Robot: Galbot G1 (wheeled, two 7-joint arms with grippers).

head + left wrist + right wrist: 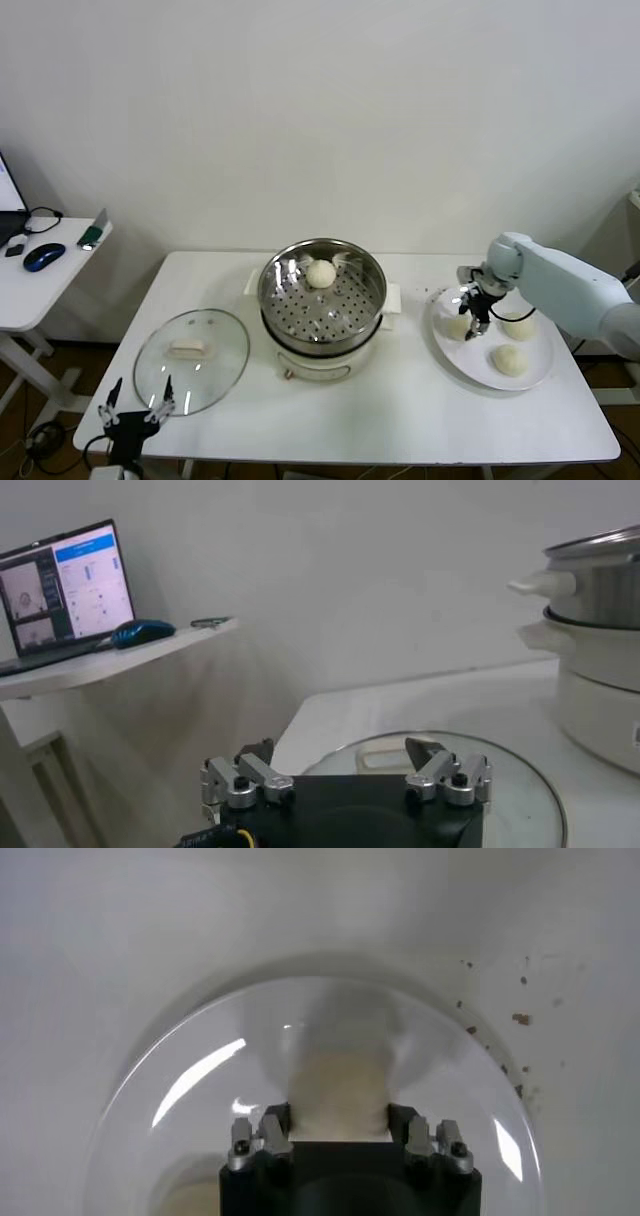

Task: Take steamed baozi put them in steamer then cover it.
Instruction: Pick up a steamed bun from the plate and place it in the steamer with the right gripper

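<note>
One steamed baozi point(319, 272) lies at the back of the steel steamer point(290, 300) on its white pot base. Three more sit on a white plate point(481, 379) at the right: one near the plate's left side point(456, 326), one at the back point(520, 327), one at the front point(510, 358). My right gripper point(477, 318) is down on the left bun. In the right wrist view that bun point(338, 1080) fills the gap between the fingers of the gripper point(338, 1116), which is shut on it. My left gripper point(135, 410) hangs open at the table's front left corner.
A glass lid point(192, 360) with a pale handle lies flat left of the steamer, just beyond the left gripper point(340, 752). A side desk at the far left carries a blue mouse point(44, 257) and a laptop point(65, 590). Brown crumbs point(520, 1018) dot the table by the plate.
</note>
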